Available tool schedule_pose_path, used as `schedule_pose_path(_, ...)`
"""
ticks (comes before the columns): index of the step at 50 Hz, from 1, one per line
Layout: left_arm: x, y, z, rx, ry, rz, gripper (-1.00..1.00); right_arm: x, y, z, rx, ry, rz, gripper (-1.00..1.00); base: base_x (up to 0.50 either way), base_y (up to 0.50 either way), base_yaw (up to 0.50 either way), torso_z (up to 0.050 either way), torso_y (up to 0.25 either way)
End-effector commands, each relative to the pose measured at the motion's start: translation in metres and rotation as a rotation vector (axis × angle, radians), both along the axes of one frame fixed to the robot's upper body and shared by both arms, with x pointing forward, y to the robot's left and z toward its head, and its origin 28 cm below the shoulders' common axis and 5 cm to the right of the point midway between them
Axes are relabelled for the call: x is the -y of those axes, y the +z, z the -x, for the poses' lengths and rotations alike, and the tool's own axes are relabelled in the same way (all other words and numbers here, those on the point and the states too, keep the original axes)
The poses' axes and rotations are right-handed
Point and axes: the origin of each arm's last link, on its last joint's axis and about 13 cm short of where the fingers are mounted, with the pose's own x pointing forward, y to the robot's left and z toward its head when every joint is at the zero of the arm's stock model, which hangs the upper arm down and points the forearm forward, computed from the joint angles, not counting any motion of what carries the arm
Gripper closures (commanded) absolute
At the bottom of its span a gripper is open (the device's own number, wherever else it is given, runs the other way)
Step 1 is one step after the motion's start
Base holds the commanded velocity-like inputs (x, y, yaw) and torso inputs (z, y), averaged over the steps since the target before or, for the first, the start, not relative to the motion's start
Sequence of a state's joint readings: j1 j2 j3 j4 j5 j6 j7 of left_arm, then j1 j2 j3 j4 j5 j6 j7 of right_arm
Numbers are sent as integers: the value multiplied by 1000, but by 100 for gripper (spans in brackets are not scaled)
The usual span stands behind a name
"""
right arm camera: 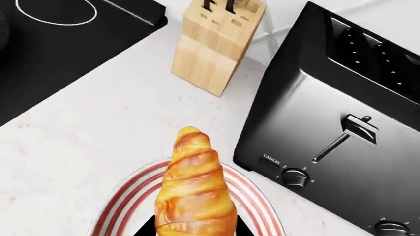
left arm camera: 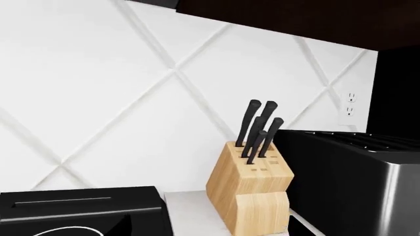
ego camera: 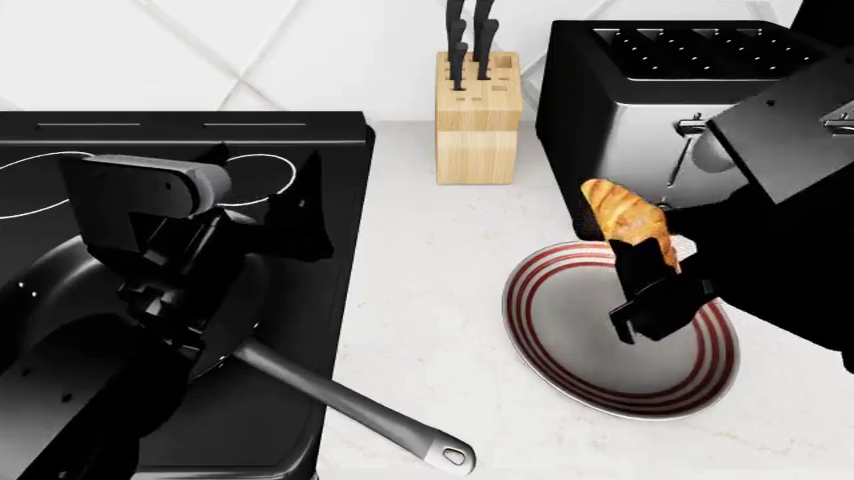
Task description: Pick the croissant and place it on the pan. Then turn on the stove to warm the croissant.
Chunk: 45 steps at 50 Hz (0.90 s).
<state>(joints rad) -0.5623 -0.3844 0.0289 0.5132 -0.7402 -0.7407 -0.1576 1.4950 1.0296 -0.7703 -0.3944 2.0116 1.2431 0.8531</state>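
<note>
Over plate [ego camera: 687,385]: croissant [ego camera: 627,222] in right hand [ego camera: 651,285]

bare counter [ego camera: 427,280] lies open between the plate [ego camera: 694,390] and the stove [ego camera: 340,140] — a gripper could cross there. the toaster [ego camera: 641,110] stands tall just behind the plate, the knife block [ego camera: 477,120] beside it near the wall. the pan [ego camera: 80,300] is largely covered by the left arm [ego camera: 147,250], and its handle [ego camera: 360,415] juts out over the counter — low in the way.
</note>
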Motion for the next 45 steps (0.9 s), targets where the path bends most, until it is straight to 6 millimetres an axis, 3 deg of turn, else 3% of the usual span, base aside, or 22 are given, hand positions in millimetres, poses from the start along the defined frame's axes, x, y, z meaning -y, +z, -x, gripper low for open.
schedule_pose_path(1, 3, -3, 5, -11, -10, -2, -100, -9, 3, 24, 165, 2, -13, 100, 0, 0, 0, 0, 0)
schedule_pose_path(13, 3, 4, 8, 8, 0, -13, -100, -15, -3, 27, 293, -29, -56, 100, 0, 0, 0, 0, 0)
schedule_pose_path(33, 3, 6, 6, 18, -6, 6, -100, -12, -3, 22, 332, -28, -104, 100, 0, 0, 0, 0, 0)
schedule_pose_path(45, 2, 6, 7, 24, 2, 1, -100, -14, 4, 22, 314, -8, -81, 100, 0, 434, 0, 0, 0)
